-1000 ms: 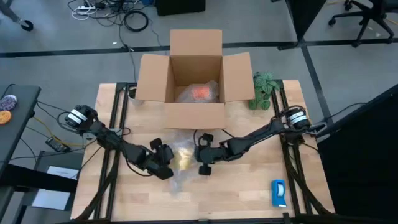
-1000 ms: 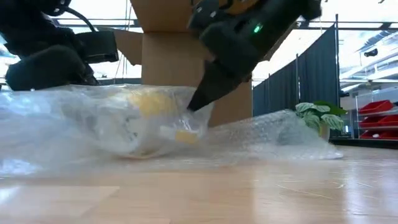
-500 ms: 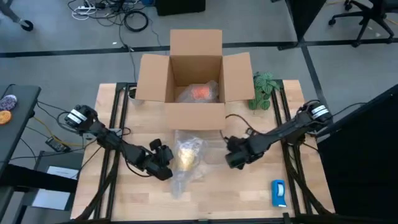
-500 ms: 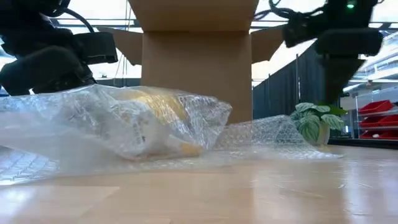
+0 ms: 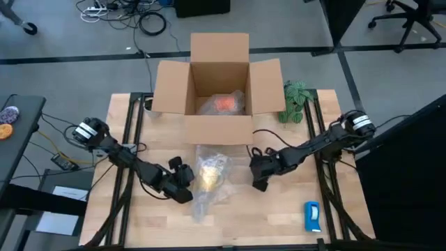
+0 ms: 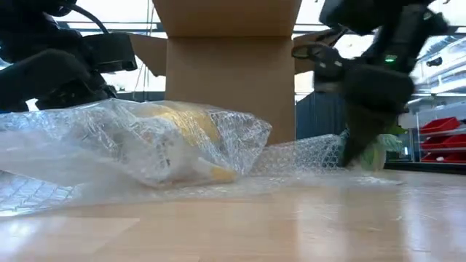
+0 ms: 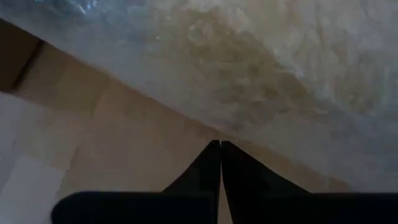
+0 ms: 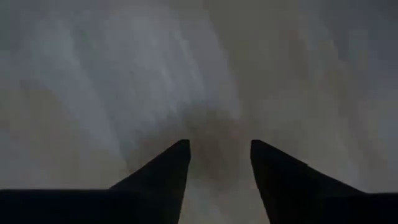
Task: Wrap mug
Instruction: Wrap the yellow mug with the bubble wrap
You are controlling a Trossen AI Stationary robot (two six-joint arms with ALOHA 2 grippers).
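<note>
Grey floor with cables behind a pale wooden worktop (image 5: 279,216). Open cardboard box (image 5: 217,90) at the far edge, flaps spread; inside it, a bright orange mug (image 5: 224,103) under clear wrap. Small potted plant (image 5: 295,101) just beside the box's right flap. In front of the box, a sheet of bubble wrap (image 5: 209,185) lies on the worktop, bunched around a yellowish object (image 5: 210,173); in the low view the wrap (image 6: 145,145) mounds up with its loose end trailing toward the plant (image 6: 371,142). Left gripper (image 5: 182,183) low on the worktop, touching the wrap's left edge; in the left wrist view its fingers (image 7: 214,168) are pressed together, tips at the wrap's border, nothing seen between them. Right gripper (image 5: 259,171) near the worktop, just right of the wrap, apart from the bundle; in the right wrist view its fingers (image 8: 168,171) stand spread with a clear gap, holding nothing. Flat blue-and-white object (image 5: 312,216) near the front right corner, well apart from all else. No brand, label or writing readable anywhere; box faces plain.
</note>
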